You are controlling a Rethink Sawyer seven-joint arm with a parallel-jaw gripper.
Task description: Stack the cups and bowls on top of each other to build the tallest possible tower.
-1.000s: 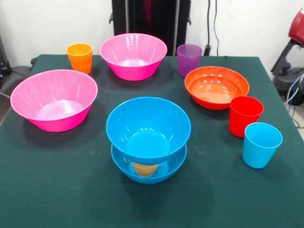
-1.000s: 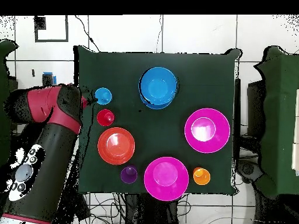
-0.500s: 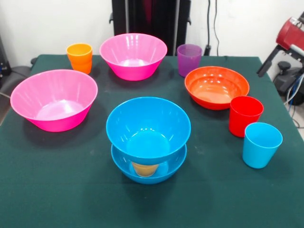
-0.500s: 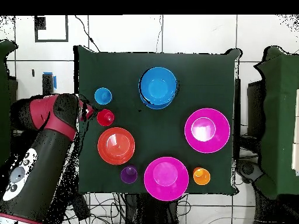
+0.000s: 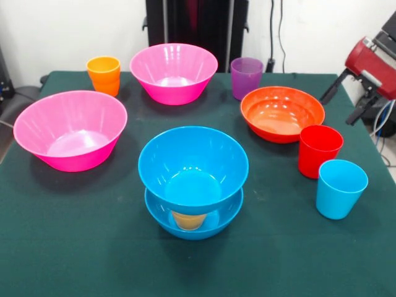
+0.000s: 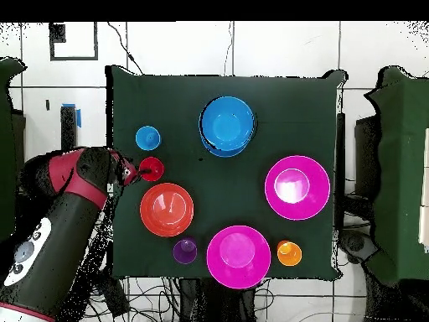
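Tabletop (image 5: pixel 74 247) w/ dark green cloth, all items on it. Red/black arm (image 6: pixel 59 226) comes in at the tabletop's edge on the side w/ the red and lt blue cups; front view shows only the red/black end of it at the right edge. Pincer (image 6: pixel 134 173) sits at the edge just beside the red cup; its fingers are apart.

Bowls, big to small: near pink bowl (image 5: pixel 70 129) upright at front-view left. Far pink bowl (image 5: pixel 174 72) upright at the back, between orange cup and purple cup. Tower (image 5: pixel 193 179) near tabletop centre toward the camera: upper blue bowl (image 5: pixel 193 164) resting on a yellow cup (image 5: pixel 188 219), which stands inside the lower blue bowl (image 5: pixel 213 226); cup seen only through the gap between the bowls. Orange-red bowl (image 5: pixel 282 112) upright at front-view right, just behind the red cup.

Cups, all upright, each alone: lt blue cup (image 5: pixel 340 188) front right, near red cup (image 5: pixel 318 150), not touching. Purple cup (image 5: pixel 246 77) back, between far pink bowl and orange-red bowl. Orange cup (image 5: pixel 103 75) back left, beside far pink bowl.
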